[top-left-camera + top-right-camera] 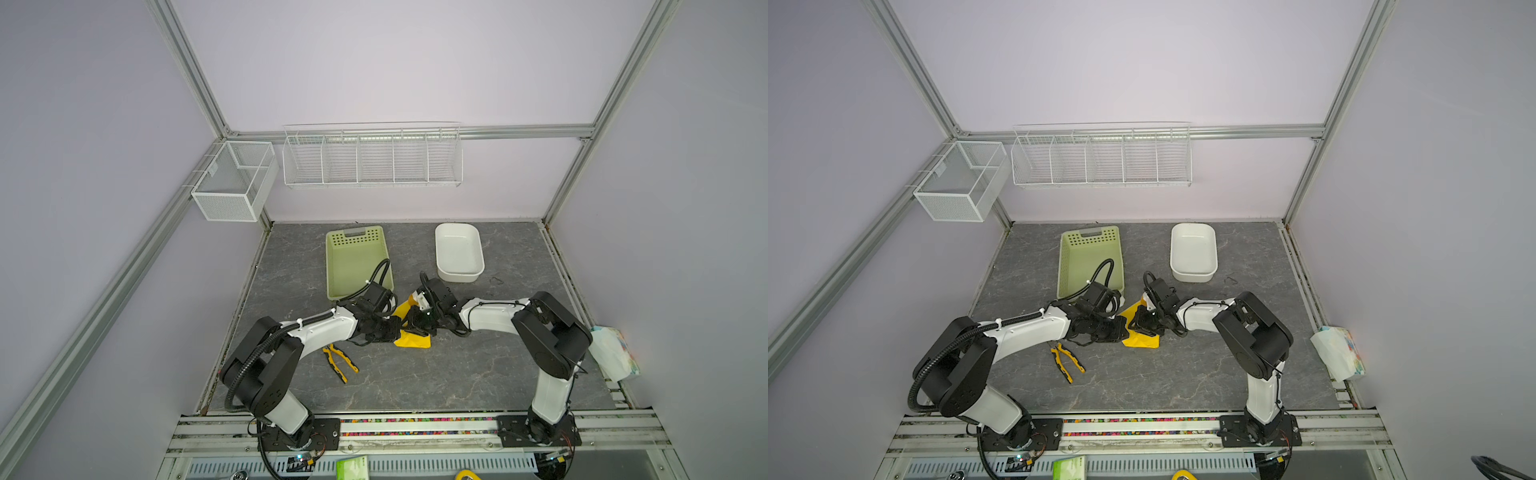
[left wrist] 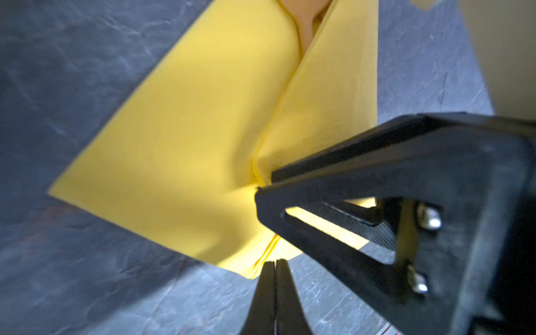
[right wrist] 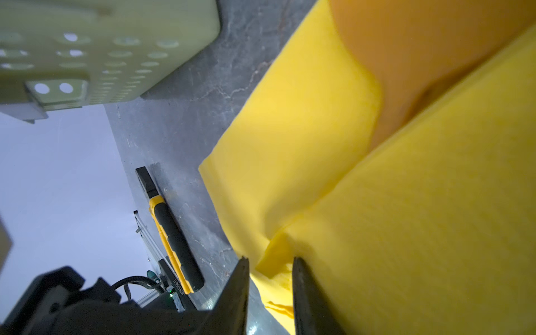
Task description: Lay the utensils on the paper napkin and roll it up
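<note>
Grey tabletop (image 1: 457,374); folded paper napkin (image 1: 415,341) front-to-back, orange utensils (image 2: 311,20) rearward.

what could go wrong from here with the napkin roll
1. The right gripper has its jaws apart around the raised fold of the paper napkin, so the loose fold may spring back flat.
2. An orange utensil shows through the open seam and could slide out during rolling.
3. The left gripper is shut at the napkin's edge, apparently not pinching it, so the sheet may shift.
</note>
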Tool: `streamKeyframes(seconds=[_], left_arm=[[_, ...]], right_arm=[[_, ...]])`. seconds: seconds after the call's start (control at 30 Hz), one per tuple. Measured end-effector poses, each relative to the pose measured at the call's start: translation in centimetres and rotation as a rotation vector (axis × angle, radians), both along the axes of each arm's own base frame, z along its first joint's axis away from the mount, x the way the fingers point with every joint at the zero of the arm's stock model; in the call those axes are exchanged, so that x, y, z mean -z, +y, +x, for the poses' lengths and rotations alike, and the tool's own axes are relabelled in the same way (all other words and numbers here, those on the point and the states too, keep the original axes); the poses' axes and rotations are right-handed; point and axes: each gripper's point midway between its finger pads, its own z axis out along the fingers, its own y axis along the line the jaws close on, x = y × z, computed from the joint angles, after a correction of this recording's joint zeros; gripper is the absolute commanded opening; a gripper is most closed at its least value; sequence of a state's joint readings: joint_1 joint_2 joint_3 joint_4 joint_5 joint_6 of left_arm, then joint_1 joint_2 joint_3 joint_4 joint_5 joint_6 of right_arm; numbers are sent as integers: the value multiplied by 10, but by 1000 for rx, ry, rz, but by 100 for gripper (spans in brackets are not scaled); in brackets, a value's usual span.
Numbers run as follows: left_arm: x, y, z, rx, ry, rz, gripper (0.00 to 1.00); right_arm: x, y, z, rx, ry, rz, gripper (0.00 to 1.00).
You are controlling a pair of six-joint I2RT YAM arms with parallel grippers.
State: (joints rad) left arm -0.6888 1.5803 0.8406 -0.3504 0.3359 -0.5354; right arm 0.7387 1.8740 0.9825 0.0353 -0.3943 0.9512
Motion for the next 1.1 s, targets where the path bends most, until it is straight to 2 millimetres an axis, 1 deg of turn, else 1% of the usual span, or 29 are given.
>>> streamKeyframes(seconds=[0.1,0.17,0.33,0.53,0.6,0.63,0.8,0.87,0.9,1.1], left_arm=[[-1,4,3,-7,3,8,0],[-4,4,5,-3,-2,7,0],[-12,-1,13,-2,-25,-7,0],[-11,-1,14,-2,-21,-3,0],[-10,-1,14,-2,-20,-3,0],[-11,-1,15,-2,-21,-3,0],[-12,-2,16,-2,-23,-5,0],[-11,-2,16,-1,-20,-3,0],[-10,-3,16,-1,-19,-3,0],[-5,-8,20,3,-1,0,0]], right_arm=[[-1,1,-1,-2,-3,1,37],[-2,1,0,-2,-4,2,39],[-3,0,-1,0,-4,-2,37],[-1,-2,-1,9,-1,-13,25],[0,-3,0,14,1,-17,18],[0,-3,0,16,1,-18,17],[0,-4,0,22,-1,-24,13],[1,-5,1,24,-1,-26,8],[1,-5,0,24,0,-27,7],[5,-8,-2,26,7,-38,7]])
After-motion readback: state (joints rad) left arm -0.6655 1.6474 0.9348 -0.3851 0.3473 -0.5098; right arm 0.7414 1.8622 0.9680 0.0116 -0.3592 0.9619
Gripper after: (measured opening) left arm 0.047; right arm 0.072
